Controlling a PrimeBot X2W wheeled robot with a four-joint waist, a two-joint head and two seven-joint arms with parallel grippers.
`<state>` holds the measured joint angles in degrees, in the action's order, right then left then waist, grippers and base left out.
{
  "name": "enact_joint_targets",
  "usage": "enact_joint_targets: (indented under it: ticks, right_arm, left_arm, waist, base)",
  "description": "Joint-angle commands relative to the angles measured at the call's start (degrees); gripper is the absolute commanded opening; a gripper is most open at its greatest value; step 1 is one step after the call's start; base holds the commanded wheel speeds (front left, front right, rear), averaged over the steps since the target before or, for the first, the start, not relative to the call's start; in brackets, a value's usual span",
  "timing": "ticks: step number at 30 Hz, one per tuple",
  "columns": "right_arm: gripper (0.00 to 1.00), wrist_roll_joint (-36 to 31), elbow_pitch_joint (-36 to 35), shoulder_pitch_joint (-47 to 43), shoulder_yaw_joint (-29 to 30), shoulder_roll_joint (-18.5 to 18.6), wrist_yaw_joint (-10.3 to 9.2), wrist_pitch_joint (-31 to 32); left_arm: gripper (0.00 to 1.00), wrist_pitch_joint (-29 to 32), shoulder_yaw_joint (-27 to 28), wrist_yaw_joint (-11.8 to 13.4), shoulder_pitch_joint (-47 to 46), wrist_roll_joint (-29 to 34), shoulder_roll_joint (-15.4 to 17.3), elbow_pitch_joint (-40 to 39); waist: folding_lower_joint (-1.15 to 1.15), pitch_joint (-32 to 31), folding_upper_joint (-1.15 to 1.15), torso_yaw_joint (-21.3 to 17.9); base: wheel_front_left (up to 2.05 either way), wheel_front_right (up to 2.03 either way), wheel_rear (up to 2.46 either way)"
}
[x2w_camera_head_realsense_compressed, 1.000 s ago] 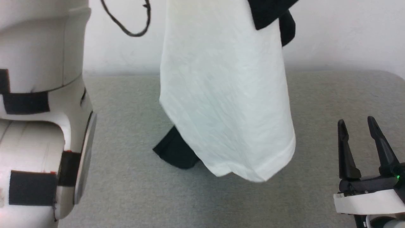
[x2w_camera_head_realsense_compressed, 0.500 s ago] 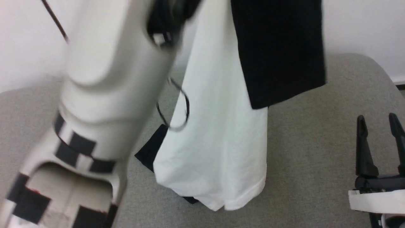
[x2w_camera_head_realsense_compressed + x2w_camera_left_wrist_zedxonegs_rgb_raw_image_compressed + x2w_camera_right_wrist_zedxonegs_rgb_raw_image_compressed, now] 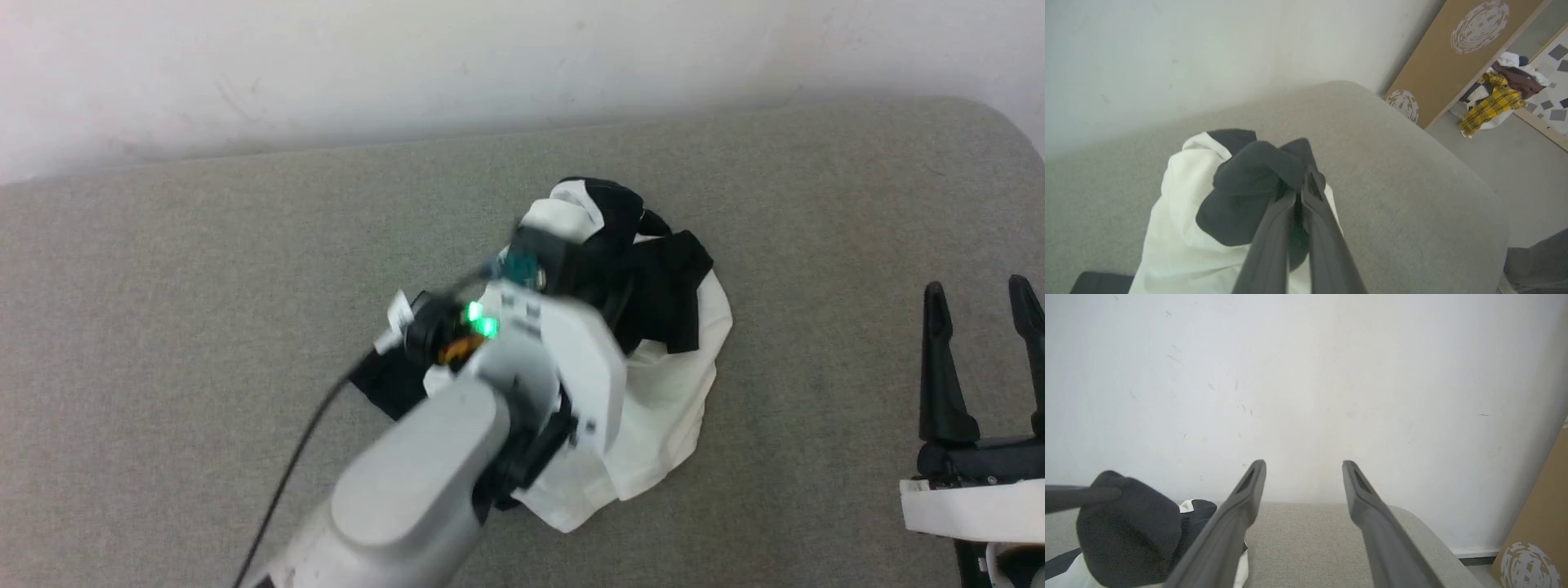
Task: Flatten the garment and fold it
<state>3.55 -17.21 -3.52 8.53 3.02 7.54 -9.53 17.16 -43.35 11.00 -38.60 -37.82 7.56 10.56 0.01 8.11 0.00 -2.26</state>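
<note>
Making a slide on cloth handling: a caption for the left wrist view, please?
Left claw shut on a black part of the crumpled garment, bunched on the grey padded surface.

Bare workroom: padded table (image 3: 163,286), heaped clothes (image 3: 1494,100)

Garment (image 3: 671,392) on table (image 3: 196,286), centre

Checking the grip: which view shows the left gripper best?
Left wrist: left gripper shut on a black fold of the shirt. Head view: arm hides its fingers. Right wrist: a blurred finger at the edge.
</note>
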Motion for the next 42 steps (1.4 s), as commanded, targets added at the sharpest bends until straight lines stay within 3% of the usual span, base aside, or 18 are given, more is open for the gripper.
enact_joint_targets:
  ticks: [1,5,6,7,8,13,17,26,29,30,32,37,42]
  right_arm:
    - [1.00,-0.24,-0.42,0.87,-0.24,-0.14,-0.05,0.28]
    - [1.00,-0.27,-0.56,1.40,-0.47,-0.14,-0.05,0.40]
    - [1.00,-0.27,-0.55,1.50,-0.45,-0.14,-0.05,0.41]
    - [1.00,-0.27,-0.49,1.53,-0.38,-0.14,-0.05,0.43]
    - [1.00,-0.28,-0.42,1.50,-0.26,-0.14,-0.05,0.46]
    - [1.00,-0.32,0.02,1.15,0.13,-0.14,-0.05,0.74]
    - [1.00,-0.12,0.12,0.63,0.19,-0.14,-0.05,1.02]
    - [1.00,0.43,-0.11,-1.77,0.40,-0.14,-0.05,1.48]
    - [1.00,0.62,-0.29,-2.93,0.76,-0.14,-0.05,1.74]
    - [1.00,0.62,-0.29,-2.93,0.76,-0.14,-0.05,1.74]
    - [1.00,0.85,-0.43,-4.00,0.88,-0.14,-0.05,1.93]
    - [1.00,1.19,-0.41,-5.93,1.00,-0.14,-0.05,2.47]
    - [1.00,1.97,1.09,-7.19,0.33,-0.14,-0.05,2.71]
  left_arm:
    - [0.00,1.05,-2.21,0.19,2.99,1.01,1.33,1.26]
    - [0.00,2.06,-4.25,0.90,6.50,1.50,2.58,3.66]
    - [0.08,1.73,-4.26,1.18,6.78,1.64,2.65,3.96]
    - [0.45,1.27,-4.35,1.33,6.86,1.96,2.74,4.12]
    - [1.00,0.61,-4.21,1.46,6.87,2.11,2.73,4.06]
    - [1.00,-4.45,-0.97,3.06,5.75,2.69,3.36,1.29]
    - [1.00,-8.39,3.20,5.02,6.49,2.63,6.08,-5.37]
    - [1.00,-22.91,14.40,14.30,21.05,8.41,19.20,-23.74]
    - [1.00,-27.88,16.83,16.49,28.62,10.74,23.55,-27.09]
    - [1.00,-27.88,16.83,16.49,28.62,10.74,23.55,-27.09]
    - [1.00,-30.53,18.75,19.15,36.39,13.63,27.13,-28.67]
    - [1.00,-31.81,19.73,22.67,46.79,15.80,27.59,-30.51]
    - [1.00,-32.10,19.28,21.57,49.37,15.79,24.44,-30.11]
  waist:
    - [-0.01,1.18,0.00,0.43]
    - [-0.01,2.22,0.00,0.52]
    - [-0.01,2.35,0.00,0.62]
    - [-0.01,2.36,0.00,0.78]
    - [-0.01,2.29,0.00,1.00]
    - [-0.01,0.81,0.00,2.12]
    - [-0.01,-1.09,0.00,2.46]
    - [-0.01,-3.32,0.00,1.98]
    - [-0.01,-3.39,0.00,1.80]
    - [-0.01,-3.39,0.00,1.80]
    - [-0.01,-3.32,0.00,1.69]
    - [-0.01,-3.02,0.00,2.23]
    - [-0.01,-2.39,0.00,3.25]
  base:
    - [0.00,0.00,0.00]
    - [0.00,0.00,0.00]
    - [0.00,0.00,0.00]
    - [0.00,0.00,0.00]
    - [0.00,0.00,0.00]
    - [0.00,0.00,0.00]
    - [0.00,0.00,0.00]
    - [0.00,0.00,0.00]
    - [0.00,0.00,0.00]
    - [0.00,0.00,0.00]
    - [0.00,0.00,0.00]
    - [0.00,0.00,0.00]
    - [0.00,0.00,0.00]
